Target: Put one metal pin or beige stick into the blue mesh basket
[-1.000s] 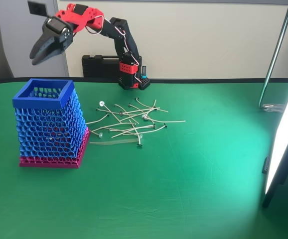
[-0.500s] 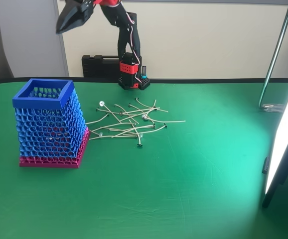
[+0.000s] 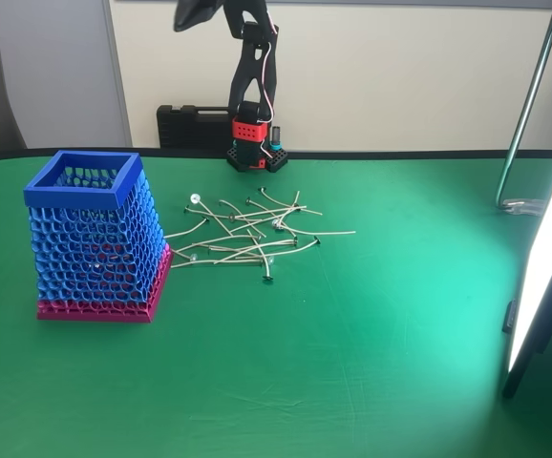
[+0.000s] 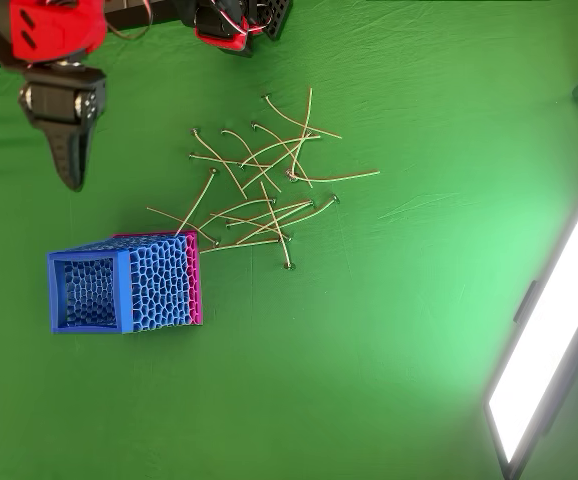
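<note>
The tall blue honeycomb-lattice plastic basket [image 4: 124,291] with a pink base stands on the green tabletop [image 4: 389,330], just beside scattered thin beige sticks [image 4: 259,190]. The black tool [image 4: 69,160], fingers together and empty, hangs well above and apart from it.

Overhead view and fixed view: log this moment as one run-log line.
gripper: shut, raised, empty | blue mesh basket: upright | beige sticks: scattered right of basket on green table

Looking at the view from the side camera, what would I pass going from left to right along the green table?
Blue mesh basket → pile of sticks → metal pole → bright light panel. The arm's base stands behind the pile, at the table's far edge.
</note>
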